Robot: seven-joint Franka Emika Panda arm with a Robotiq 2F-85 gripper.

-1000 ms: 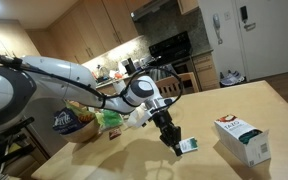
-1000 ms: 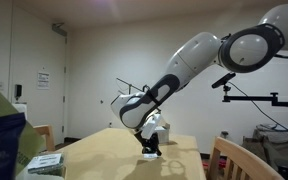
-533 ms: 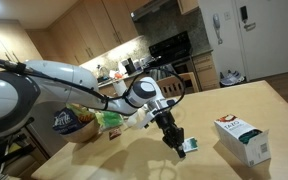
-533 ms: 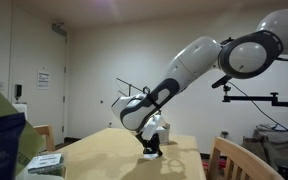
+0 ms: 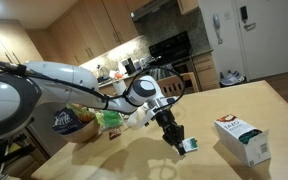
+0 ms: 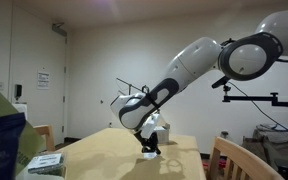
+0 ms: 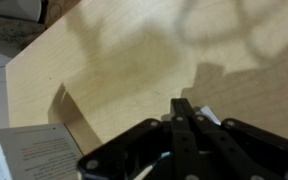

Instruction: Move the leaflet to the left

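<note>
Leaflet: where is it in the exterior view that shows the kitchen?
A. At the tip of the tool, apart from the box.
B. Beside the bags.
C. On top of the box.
A: the leaflet is at the tip of the tool, with bare table between it and the box.

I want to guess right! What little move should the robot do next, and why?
Probably lift a little. The gripper looks shut on the leaflet, low at the table, with the box close by. Raising it first should let it carry left without dragging.
</note>
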